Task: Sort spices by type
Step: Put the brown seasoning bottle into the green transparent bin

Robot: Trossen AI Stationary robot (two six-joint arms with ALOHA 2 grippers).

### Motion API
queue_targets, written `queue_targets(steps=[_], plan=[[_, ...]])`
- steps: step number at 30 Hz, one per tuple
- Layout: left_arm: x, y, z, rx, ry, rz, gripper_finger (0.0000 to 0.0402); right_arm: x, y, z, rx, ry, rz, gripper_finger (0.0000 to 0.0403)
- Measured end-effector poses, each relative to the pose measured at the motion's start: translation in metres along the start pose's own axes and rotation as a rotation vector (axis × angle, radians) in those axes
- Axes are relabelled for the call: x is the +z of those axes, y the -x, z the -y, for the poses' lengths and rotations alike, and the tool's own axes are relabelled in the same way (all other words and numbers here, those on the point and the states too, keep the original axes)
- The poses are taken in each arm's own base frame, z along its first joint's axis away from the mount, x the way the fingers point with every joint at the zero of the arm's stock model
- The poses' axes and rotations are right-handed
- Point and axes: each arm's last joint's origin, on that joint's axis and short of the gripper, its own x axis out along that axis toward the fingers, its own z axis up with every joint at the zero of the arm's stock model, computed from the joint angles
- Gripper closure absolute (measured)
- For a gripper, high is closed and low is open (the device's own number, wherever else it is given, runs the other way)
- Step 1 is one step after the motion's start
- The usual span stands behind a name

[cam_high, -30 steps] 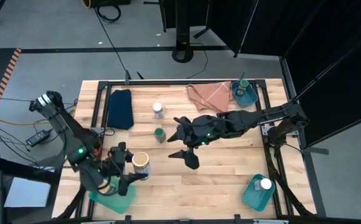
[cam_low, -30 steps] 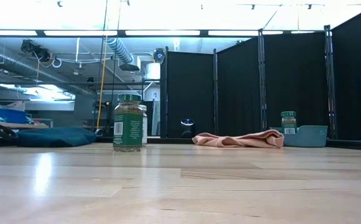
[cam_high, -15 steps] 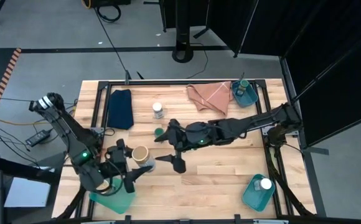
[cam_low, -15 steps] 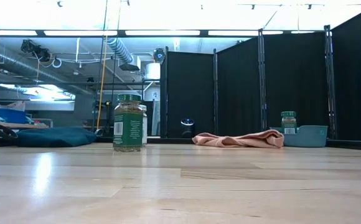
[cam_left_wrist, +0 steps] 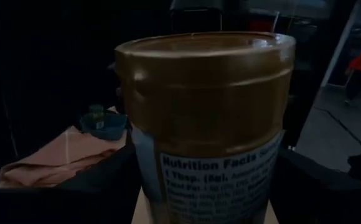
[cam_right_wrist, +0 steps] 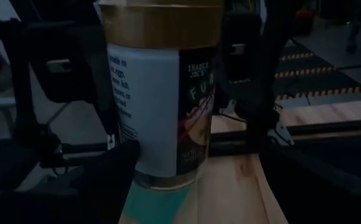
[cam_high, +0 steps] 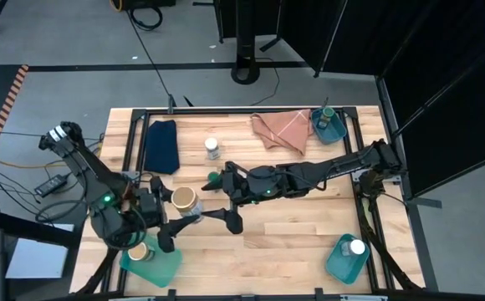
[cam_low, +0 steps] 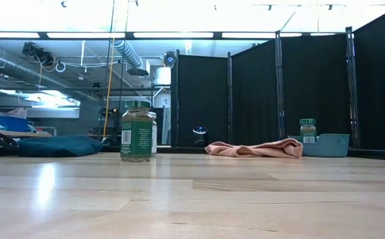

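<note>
High view: a small round jar with a tan-brown lid [cam_high: 183, 200] is seen near the wooden table's [cam_high: 293, 242] front left, clamped between the left gripper's [cam_high: 176, 219] fingers. The right gripper [cam_high: 217, 201] is spread wide around the same jar without touching it. "Nutrition Facts" is read on the label in the left wrist view; "TRADER JOE'S" in the right. A green-lidded jar [cam_low: 137, 131] is stood apart.

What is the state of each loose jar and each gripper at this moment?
tan-lid jar: upright, held by the left gripper.
left gripper: shut on the tan-lid jar.
right gripper: open, close to that jar.
green-lid jar: upright on the table.
white-lid jar: upright on the table.
</note>
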Motion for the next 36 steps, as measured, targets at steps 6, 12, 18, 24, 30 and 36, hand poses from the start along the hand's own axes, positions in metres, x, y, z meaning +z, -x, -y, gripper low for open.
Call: queue_targets(steps=[6,12,18,24,30,36], plan=[[0.002,-0.003,-0.001,0.01,-0.028,0.01,0.0121,0.002,0.0,0.0,0.005,-0.008,0.013,0.0053],[0.007,-0.003,-0.002,0.026,-0.046,0.035,0.0121,0.003,0.001,-0.007,0.022,-0.032,0.034,0.0052],[0.015,-0.006,-0.003,0.05,-0.026,0.078,0.0121,0.004,0.002,-0.012,0.027,-0.008,0.064,0.0052],[0.02,-0.013,-0.005,-0.017,0.003,0.102,0.0121,0.005,0.002,-0.011,-0.008,0.01,0.08,0.0052],[0.021,-0.02,-0.007,-0.022,0.0,0.106,0.0121,0.005,0.002,-0.01,-0.025,0.019,0.083,0.0052],[0.024,-0.028,-0.011,-0.061,0.013,0.122,0.0121,0.006,0.002,-0.009,-0.027,0.017,0.09,0.0053]])
